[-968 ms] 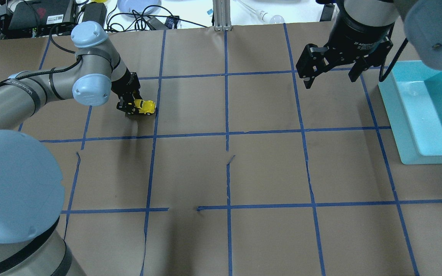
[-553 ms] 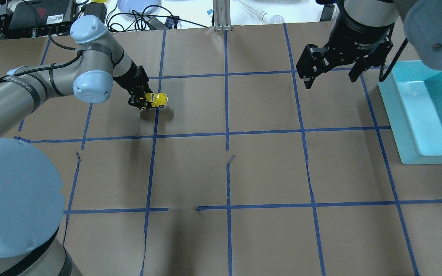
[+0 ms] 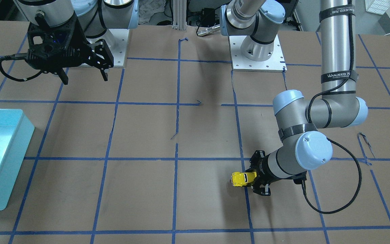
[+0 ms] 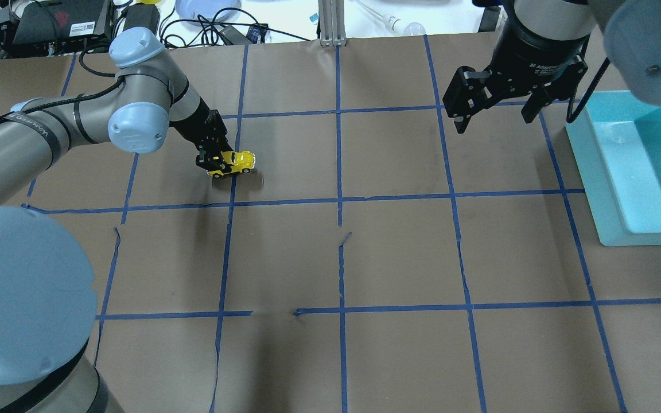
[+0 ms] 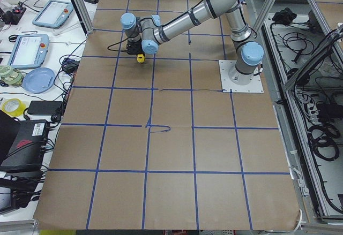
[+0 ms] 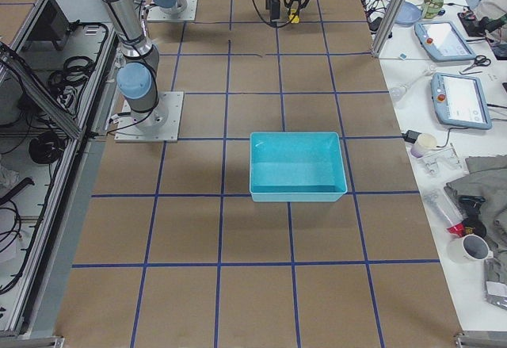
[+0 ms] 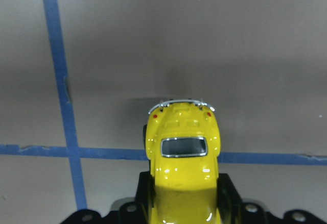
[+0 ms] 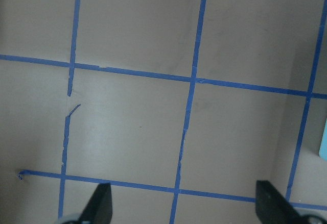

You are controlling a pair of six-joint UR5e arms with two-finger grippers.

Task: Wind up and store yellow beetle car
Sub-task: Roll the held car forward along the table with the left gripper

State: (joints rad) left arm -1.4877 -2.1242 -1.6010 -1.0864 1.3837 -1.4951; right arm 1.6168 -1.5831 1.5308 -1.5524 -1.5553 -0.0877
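Left wrist-mounted view, nearest the lens: the yellow beetle car (image 7: 181, 168) is seen clamped between the left jaws at the bottom centre of the frame. It is gripped across its flanks, and the bumper end with two small red lamps is pointed away. Beyond it the brown worktop (image 7: 204, 40) is crossed by blue tape lines. In the overhead view the car (image 4: 233, 163) is found in the upper left of the frame, across a tape line and low over the worktop; whether its wheels touch cannot be told. Farther off, at the upper right, the right jaws are spread wide and empty, and in the right wrist view their fingertips (image 8: 102, 203) are shown well apart over bare paper. A teal bin (image 4: 594, 172) is set at the right edge, well apart from the car. The toy is judged light, rigid and glossy, so its rounded shell may slip. It is best held low across the sides between the wheels, which are likely to roll freely. One car, one bin, two arms and two sets of jaws are counted.
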